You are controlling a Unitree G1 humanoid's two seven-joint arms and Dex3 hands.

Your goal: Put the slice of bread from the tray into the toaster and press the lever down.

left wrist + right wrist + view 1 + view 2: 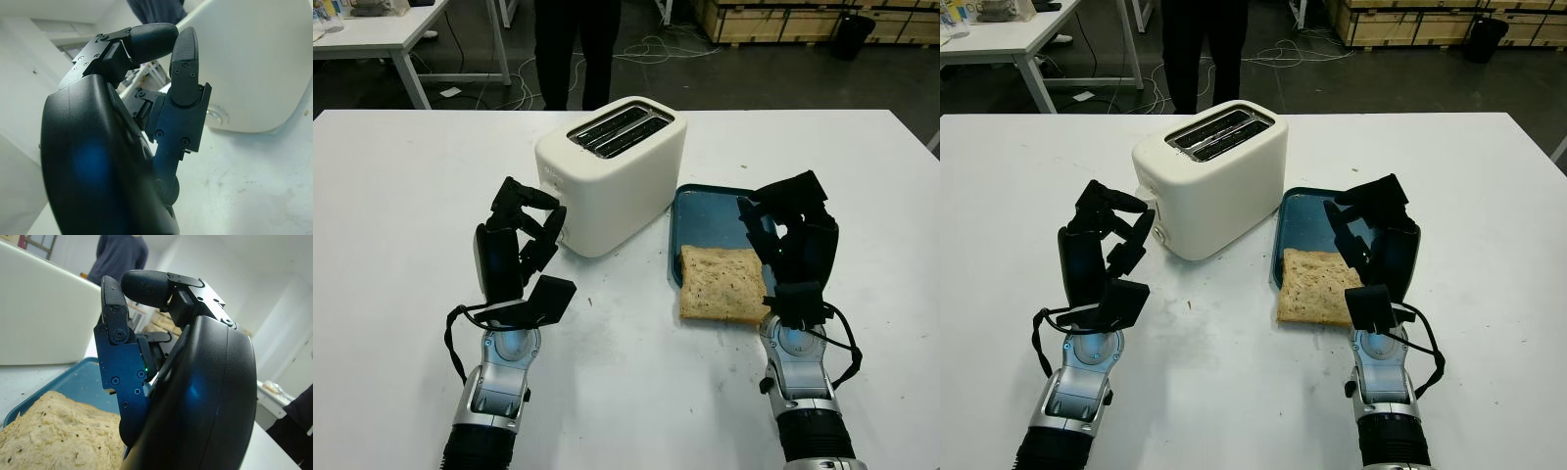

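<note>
The slice of bread (722,283) is lying on the tray (705,201), right of the toaster (610,171). The right hand (790,230) is hovering beside the bread, fingers curled, holding nothing. The left hand (519,235) is doing likewise near the toaster.

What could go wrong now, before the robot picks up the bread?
1. The bread hangs over the near edge of the tray, so a push from the right robot hand beside it might slide it onto the table.
2. The toaster stands turned at an angle, so its slots are not square to the robot; the bread could catch on the rim.
3. The left robot hand is close to the toaster and might nudge it.
</note>
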